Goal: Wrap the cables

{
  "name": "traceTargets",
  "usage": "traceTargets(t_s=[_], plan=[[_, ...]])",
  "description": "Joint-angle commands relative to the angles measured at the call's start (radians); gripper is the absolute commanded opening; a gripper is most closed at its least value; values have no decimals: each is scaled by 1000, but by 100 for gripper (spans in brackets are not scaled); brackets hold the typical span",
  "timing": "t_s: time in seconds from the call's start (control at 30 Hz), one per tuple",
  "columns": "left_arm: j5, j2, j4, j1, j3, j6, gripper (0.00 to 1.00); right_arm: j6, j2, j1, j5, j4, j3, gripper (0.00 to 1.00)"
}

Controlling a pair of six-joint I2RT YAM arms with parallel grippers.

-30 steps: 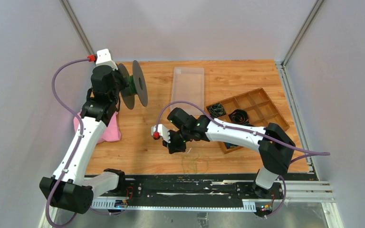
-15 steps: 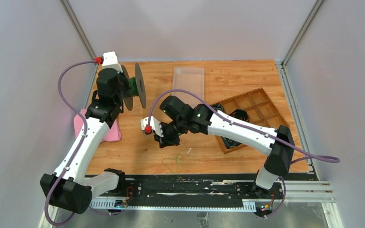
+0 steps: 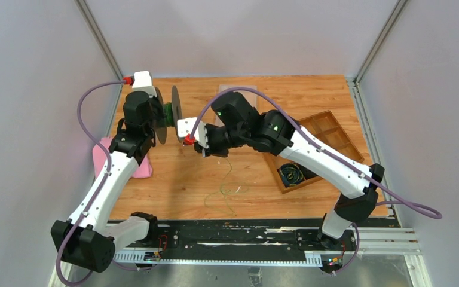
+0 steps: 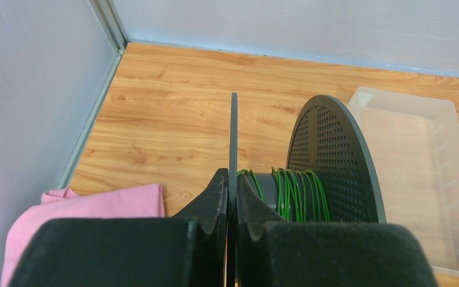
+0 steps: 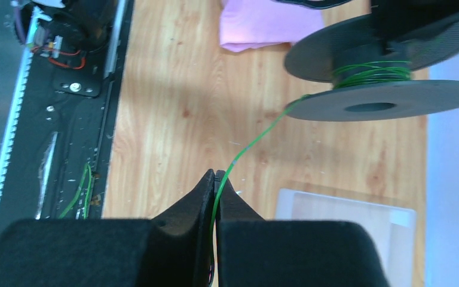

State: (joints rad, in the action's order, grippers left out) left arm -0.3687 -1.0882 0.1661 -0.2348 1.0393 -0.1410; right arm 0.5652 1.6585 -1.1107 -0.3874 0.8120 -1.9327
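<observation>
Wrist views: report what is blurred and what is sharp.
Left wrist: the left tool is dark and soft near the lens; the spool and green wire are sharp. Right wrist: the right tool is soft too, the wire crisp past its tips.

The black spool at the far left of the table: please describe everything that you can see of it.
The black spool looks plastic: two round discs on edge, one perforated, joined by a dark hub. The hub carries wound green cable; one strand runs to the shut right gripper. The left gripper clamps the other disc's rim. A pink cloth lies near it.
</observation>
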Motion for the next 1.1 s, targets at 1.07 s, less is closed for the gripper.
traceTargets(t_s=[1.07], plan=[[63,112,-48,-99,-110,91,0,52,287,242,249,-47,-513,1]])
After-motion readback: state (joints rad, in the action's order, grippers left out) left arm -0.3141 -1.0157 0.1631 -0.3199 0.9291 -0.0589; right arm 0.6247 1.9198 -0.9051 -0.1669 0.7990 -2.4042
